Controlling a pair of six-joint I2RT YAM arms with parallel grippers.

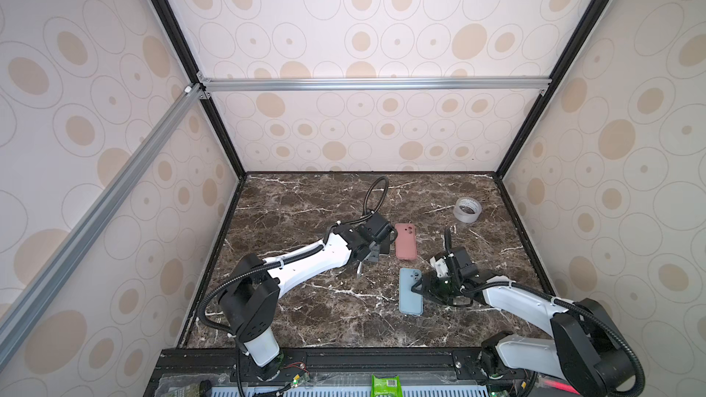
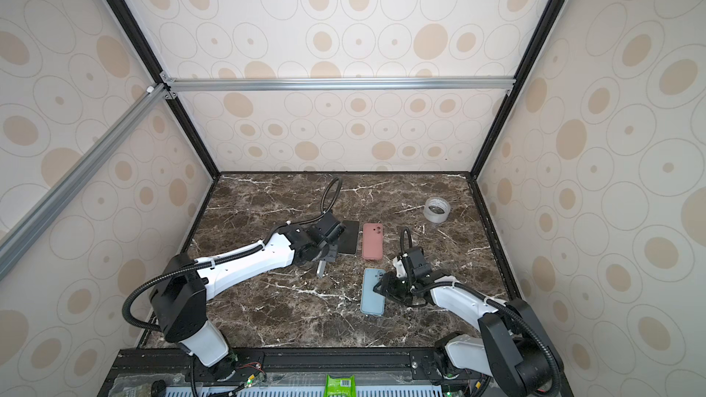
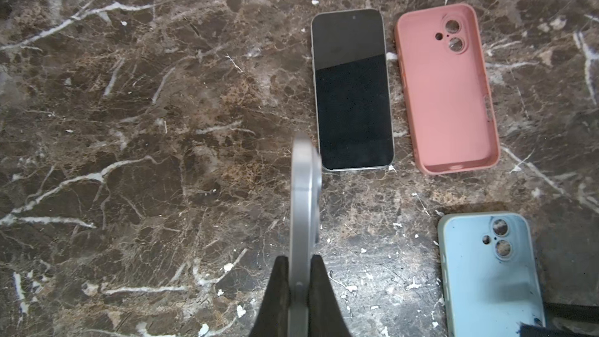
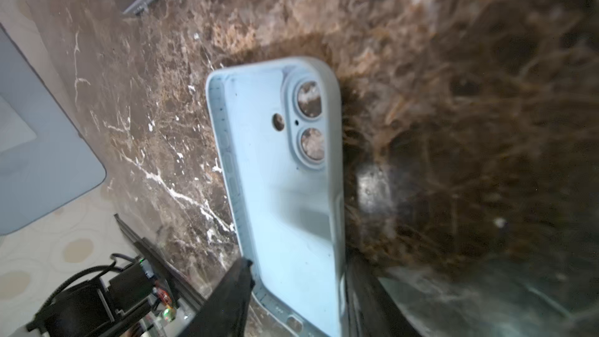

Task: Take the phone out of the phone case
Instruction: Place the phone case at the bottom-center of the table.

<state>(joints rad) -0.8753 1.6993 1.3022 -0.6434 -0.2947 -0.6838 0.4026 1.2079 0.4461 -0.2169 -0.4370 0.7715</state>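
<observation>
Left gripper [image 3: 299, 259] is clamped tight on a silver phone [image 3: 304, 196], which is held edge-on over the marble table [image 3: 129, 124], so it's out of any case. Right gripper [image 4: 298, 267] is seen with jaws parted, one on each side of the empty blue case [image 4: 282, 173], which is laid flat, inside up. Further out, a second phone [image 3: 351, 92] is laid screen up just beside an empty pink case [image 3: 447, 92]. A tape roll [image 1: 467, 210] is parked near the back right corner.
</observation>
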